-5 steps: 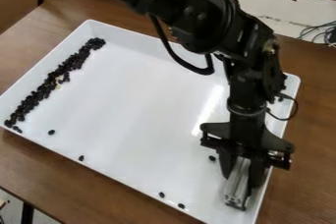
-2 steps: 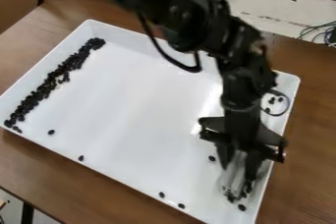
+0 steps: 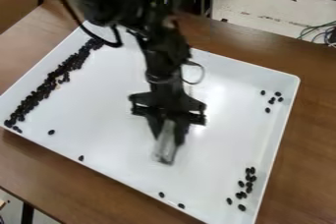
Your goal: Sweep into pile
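My gripper (image 3: 169, 132) hangs over the middle of the white tray (image 3: 125, 100), shut on a grey metal bar (image 3: 166, 144) that points down toward the tray floor. Dark beans (image 3: 47, 84) form a long dense strip along the tray's left side. A looser group of beans (image 3: 248, 184) lies near the lower right wall, and a smaller group (image 3: 271, 100) is near the upper right wall. A few single beans (image 3: 162, 195) are scattered along the front edge.
The tray's raised walls (image 3: 279, 137) surround the work area. It stands on a brown wooden table (image 3: 308, 144). Cables (image 3: 318, 32) lie beyond the table at the upper right.
The gripper has moved left and up from the lower right corner with the bar. Beans it was covering there now show. A bean near the bar is no longer where it was.
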Robot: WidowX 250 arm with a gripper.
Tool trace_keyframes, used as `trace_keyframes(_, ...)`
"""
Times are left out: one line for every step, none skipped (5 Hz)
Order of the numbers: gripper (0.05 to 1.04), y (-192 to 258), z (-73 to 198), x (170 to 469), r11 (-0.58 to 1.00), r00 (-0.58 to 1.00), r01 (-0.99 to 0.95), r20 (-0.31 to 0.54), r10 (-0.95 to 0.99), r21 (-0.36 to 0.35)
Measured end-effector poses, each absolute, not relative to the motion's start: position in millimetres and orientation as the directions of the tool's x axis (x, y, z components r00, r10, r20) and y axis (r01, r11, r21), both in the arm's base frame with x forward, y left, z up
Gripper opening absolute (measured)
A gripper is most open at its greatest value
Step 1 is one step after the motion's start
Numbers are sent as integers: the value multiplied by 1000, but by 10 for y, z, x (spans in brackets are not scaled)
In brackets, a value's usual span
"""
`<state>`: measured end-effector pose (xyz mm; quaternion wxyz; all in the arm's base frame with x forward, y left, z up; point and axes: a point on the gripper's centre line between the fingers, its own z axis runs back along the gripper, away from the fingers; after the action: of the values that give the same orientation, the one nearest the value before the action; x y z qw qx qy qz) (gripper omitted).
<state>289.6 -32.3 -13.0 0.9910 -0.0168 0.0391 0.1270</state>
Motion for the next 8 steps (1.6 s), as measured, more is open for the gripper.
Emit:
trace_keyframes(351,178,-136,2885,968,966,-249,-79,247,-11)
trace_keyframes(351,714,-131,2765,973,967,-230,-102,232,32)
trace_keyframes(351,1244,-86,2683,977,970,-205,-119,210,50)
trace_keyframes(351,1626,-55,2644,987,974,-149,-165,158,68)
trace_keyframes(351,1634,-28,2655,990,978,-126,-158,135,69)
trace_keyframes(351,1529,-30,2630,994,981,-99,-164,106,54)
trace_keyframes(351,1218,1,2675,991,982,-129,-145,122,-44)
trace_keyframes(351,771,106,2775,993,989,-100,-117,92,-67)
